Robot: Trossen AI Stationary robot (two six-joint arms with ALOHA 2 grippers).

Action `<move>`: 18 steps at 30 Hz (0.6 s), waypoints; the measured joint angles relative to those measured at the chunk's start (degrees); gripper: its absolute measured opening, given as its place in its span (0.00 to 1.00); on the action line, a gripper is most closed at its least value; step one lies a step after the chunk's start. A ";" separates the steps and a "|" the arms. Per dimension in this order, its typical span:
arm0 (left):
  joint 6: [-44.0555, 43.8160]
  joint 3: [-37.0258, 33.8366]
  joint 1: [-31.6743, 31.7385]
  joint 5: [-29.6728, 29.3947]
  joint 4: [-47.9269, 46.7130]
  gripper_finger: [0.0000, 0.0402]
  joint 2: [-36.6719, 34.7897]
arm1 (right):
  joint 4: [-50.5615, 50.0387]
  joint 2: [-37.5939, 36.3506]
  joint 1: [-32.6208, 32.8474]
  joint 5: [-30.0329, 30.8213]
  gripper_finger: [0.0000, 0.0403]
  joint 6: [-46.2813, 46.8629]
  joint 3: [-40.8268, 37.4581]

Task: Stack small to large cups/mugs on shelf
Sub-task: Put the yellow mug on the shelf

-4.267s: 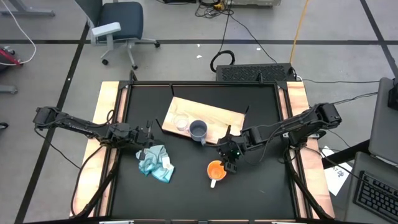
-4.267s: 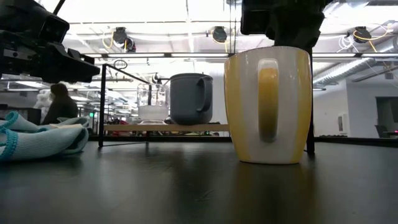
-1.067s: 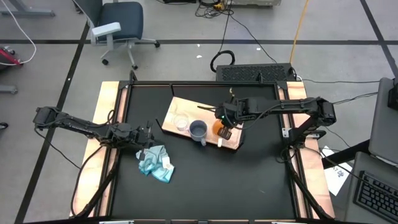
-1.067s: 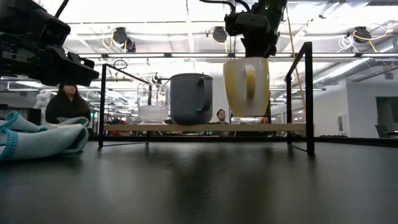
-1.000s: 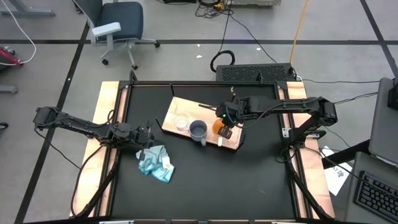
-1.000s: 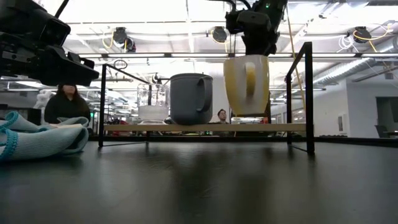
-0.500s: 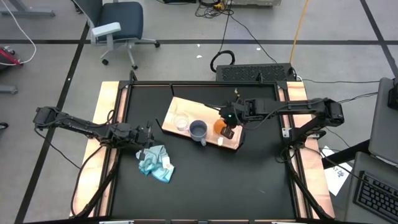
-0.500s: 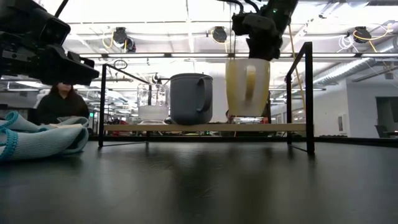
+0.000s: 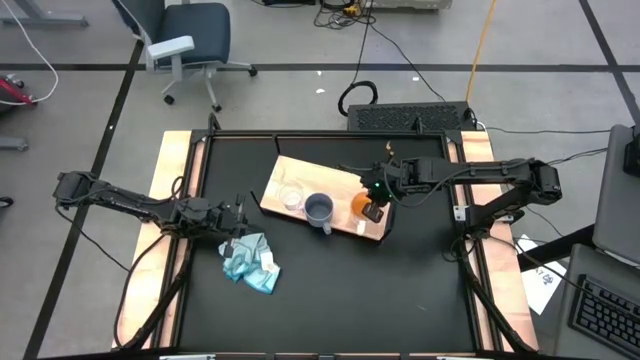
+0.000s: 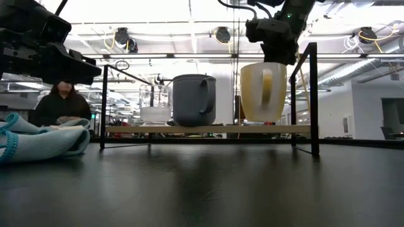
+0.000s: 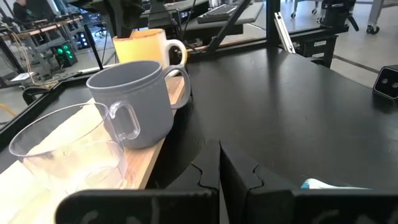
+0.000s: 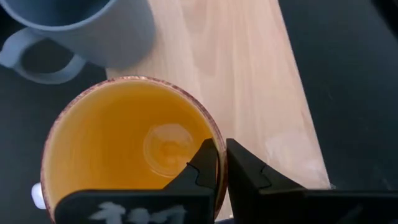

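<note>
we see the right gripper [image 12: 221, 163] pinching the rim of the orange mug [image 9: 360, 204] over the shelf [image 9: 340, 184], toward the bench's [image 9: 420, 290] right edge. the grey-blue mug [image 9: 319, 210] and clear glass cup [image 9: 291, 197] stand on the shelf beside it. the left gripper [image 11: 219, 163], fingers pressed together, waits near the left edge by the blue cloth [image 9: 250, 261].

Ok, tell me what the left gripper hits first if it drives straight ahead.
Probably the grey-blue mug on the shelf edge; the left gripper points close beside it, so it might only graze it. Depth is unclear.
</note>
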 joint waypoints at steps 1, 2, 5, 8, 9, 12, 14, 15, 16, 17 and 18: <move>0.00 0.00 -0.01 0.00 0.00 0.01 0.00 | 0.18 0.05 -0.01 -0.03 0.01 0.02 0.00; 0.00 0.00 -0.01 0.00 0.00 0.01 0.00 | 0.38 0.05 -0.01 -0.23 0.01 0.02 0.00; 0.00 0.00 -0.01 -0.02 0.02 0.01 0.00 | 0.40 0.03 0.04 -1.53 0.01 0.02 0.00; 0.00 0.00 -0.01 -0.04 0.02 0.01 0.00 | 0.10 0.03 0.05 -1.53 0.01 0.02 0.00; 0.00 0.00 0.00 -0.04 0.02 0.01 0.00 | -0.01 0.03 0.03 -1.50 0.01 0.02 0.00; 0.00 0.00 -0.01 -0.04 0.02 0.01 0.00 | -0.23 0.05 0.01 -1.50 0.01 0.04 0.00; 0.00 0.00 -0.01 -0.04 0.02 0.01 0.00 | -0.14 0.05 0.01 -1.54 0.01 0.24 0.00; 0.00 0.00 -0.01 -0.06 0.02 0.01 0.00 | -0.15 0.05 0.03 -1.52 0.01 0.29 0.00; 0.00 0.00 -0.01 -0.05 0.02 0.01 0.00 | -0.16 0.13 0.03 -1.49 0.01 0.52 -0.01; -0.02 0.00 -0.01 -0.07 0.02 0.01 0.00 | 0.06 0.37 0.03 -1.47 0.01 0.82 -0.07; -0.02 0.00 -0.01 -0.07 0.02 0.01 0.00 | 0.35 0.54 0.03 -1.41 0.01 1.11 -0.18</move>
